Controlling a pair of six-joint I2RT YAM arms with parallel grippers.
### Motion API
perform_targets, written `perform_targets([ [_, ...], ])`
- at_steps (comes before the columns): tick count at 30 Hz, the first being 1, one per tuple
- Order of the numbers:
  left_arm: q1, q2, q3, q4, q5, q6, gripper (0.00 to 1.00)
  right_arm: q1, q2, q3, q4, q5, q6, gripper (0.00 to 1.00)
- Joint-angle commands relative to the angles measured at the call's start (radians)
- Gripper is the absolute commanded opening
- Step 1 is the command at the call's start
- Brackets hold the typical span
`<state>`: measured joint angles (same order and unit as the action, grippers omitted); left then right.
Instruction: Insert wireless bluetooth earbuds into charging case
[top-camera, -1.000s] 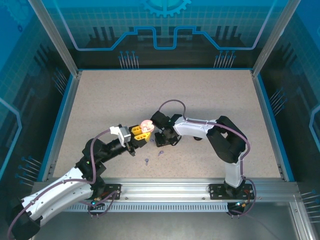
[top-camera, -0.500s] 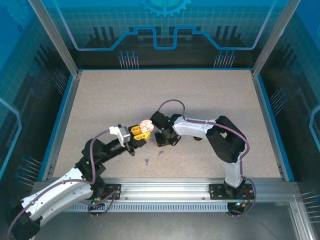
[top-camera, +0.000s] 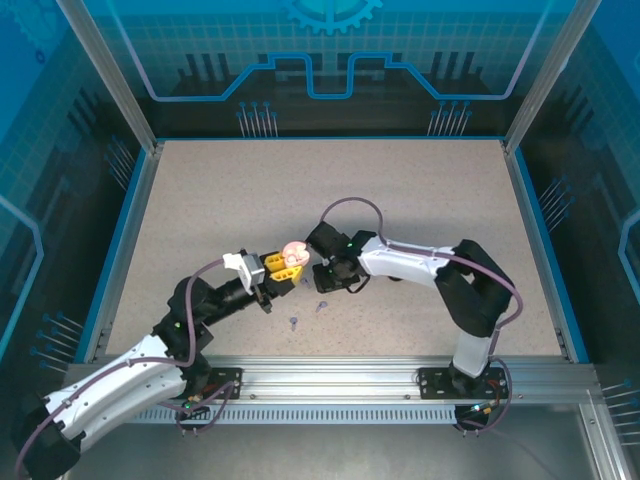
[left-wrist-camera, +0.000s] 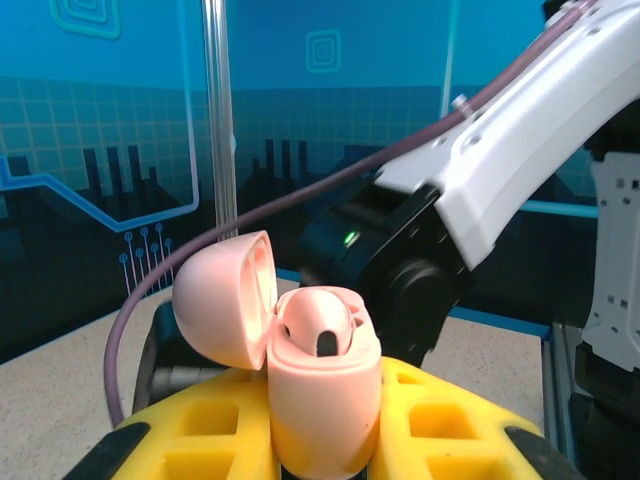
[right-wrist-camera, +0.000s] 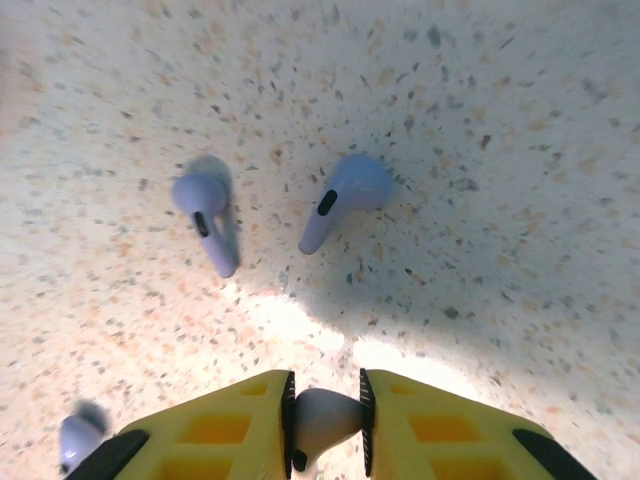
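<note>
On the table (right-wrist-camera: 480, 120), three lavender earbuds (right-wrist-camera: 340, 200) (right-wrist-camera: 205, 210) (right-wrist-camera: 75, 437) (one half-seen) — right gripper (right-wrist-camera: 325, 418) pinches a fourth earbud (right-wrist-camera: 322, 410), left gripper (left-wrist-camera: 322, 425) clamps one case (left-wrist-camera: 322, 385).

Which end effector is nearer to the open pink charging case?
Left. The left end effector grips the pink charging case; the right end effector sits just right of it, pinching an earbud.

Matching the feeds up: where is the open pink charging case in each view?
Top external: pink clamshell charging case mid-table, in left gripper.
Left wrist: case bottom centre, lid hinged open leftward.
Right wrist: right gripper pinching a pale earbud above speckled tabletop.
Shared landmark: that speckled tabletop.
</note>
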<state>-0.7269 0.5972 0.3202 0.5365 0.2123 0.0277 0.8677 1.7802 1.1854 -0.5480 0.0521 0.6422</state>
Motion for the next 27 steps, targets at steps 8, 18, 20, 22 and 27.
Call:
perform_targets([
  [8, -0.006, 0.128, -0.013, 0.149, -0.022, -0.026, 0.0, -0.066, -0.442, -0.116, 0.012, 0.11, -0.049, 0.25],
  [18, -0.009, 0.375, 0.047, 0.333, -0.009, -0.046, 0.0, -0.085, -0.801, -0.13, 0.057, 0.148, -0.118, 0.25],
  [20, -0.012, 0.423, 0.061, 0.367, -0.008, -0.048, 0.0, -0.083, -0.833, -0.129, 0.062, 0.135, -0.122, 0.24],
  [22, -0.018, 0.471, 0.078, 0.398, -0.007, -0.049, 0.0, -0.079, -0.852, -0.129, 0.067, 0.122, -0.122, 0.24],
  [27, -0.039, 0.561, 0.112, 0.454, -0.009, -0.043, 0.0, -0.044, -0.858, -0.138, 0.107, 0.12, -0.12, 0.24],
])
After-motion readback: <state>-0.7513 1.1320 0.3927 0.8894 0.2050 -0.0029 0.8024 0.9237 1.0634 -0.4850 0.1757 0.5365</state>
